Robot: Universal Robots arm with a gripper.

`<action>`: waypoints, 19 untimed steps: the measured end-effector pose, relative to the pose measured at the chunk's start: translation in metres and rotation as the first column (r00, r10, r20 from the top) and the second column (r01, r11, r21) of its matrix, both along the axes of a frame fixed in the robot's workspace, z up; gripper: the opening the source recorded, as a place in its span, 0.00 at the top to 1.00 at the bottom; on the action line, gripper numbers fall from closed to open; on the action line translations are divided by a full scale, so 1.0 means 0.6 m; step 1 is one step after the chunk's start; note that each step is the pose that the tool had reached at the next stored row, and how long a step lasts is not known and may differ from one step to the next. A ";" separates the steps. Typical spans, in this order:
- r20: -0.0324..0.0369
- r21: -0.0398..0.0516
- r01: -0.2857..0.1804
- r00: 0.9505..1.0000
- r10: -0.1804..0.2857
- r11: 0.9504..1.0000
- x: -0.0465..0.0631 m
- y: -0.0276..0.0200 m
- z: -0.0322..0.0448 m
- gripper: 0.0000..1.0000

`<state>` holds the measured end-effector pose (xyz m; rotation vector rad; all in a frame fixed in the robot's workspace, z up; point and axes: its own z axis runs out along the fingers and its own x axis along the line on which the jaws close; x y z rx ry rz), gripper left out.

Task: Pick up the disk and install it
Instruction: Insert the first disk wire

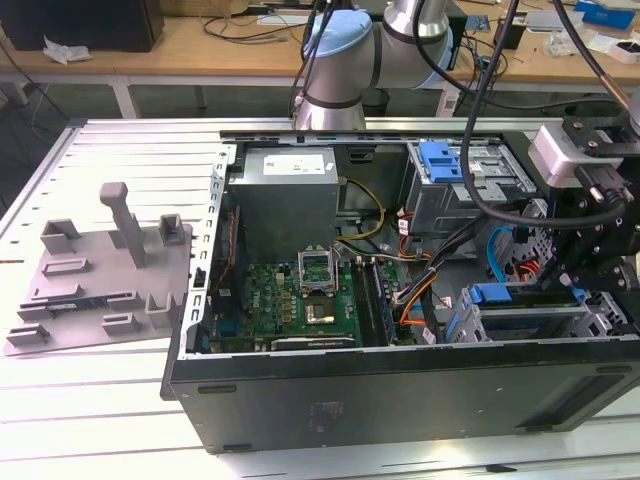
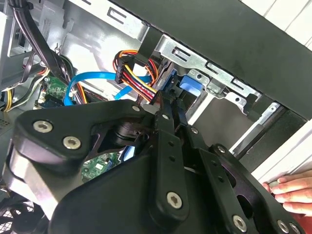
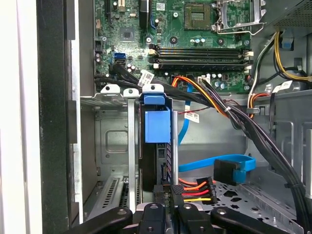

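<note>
The disk (image 3: 157, 127) stands on edge in a slot of the grey metal drive cage (image 3: 113, 127) inside the open computer case, its blue bracket facing the motherboard. In the exterior view the disk's blue bracket (image 1: 490, 294) shows at the case's lower right. My gripper (image 3: 169, 193) is at the disk's near end, its black fingers (image 3: 161, 194) drawn together, tips against that end. In the second wrist view the gripper (image 2: 170, 105) points at the blue bracket (image 2: 191, 84) under the cage rail. In the exterior view the gripper (image 1: 585, 275) hangs over the cage.
Bundled power cables (image 3: 204, 186) and a blue data cable (image 3: 234, 168) lie close beside the fingers. A second cage with a blue tab (image 1: 440, 160) stands behind. The grey moulded tray (image 1: 100, 270) with its post lies outside, to the exterior view's left. A hand (image 2: 288, 190) rests at the case's edge.
</note>
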<state>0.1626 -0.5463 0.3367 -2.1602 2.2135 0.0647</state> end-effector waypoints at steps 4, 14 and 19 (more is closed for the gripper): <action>0.000 0.000 0.000 1.000 0.000 1.000 0.000 0.0000 0.000 0.83; 0.000 0.000 0.000 1.000 0.000 1.000 0.000 0.0003 0.013 0.70; 0.000 0.000 0.000 1.000 0.000 1.000 0.000 0.0012 0.030 0.70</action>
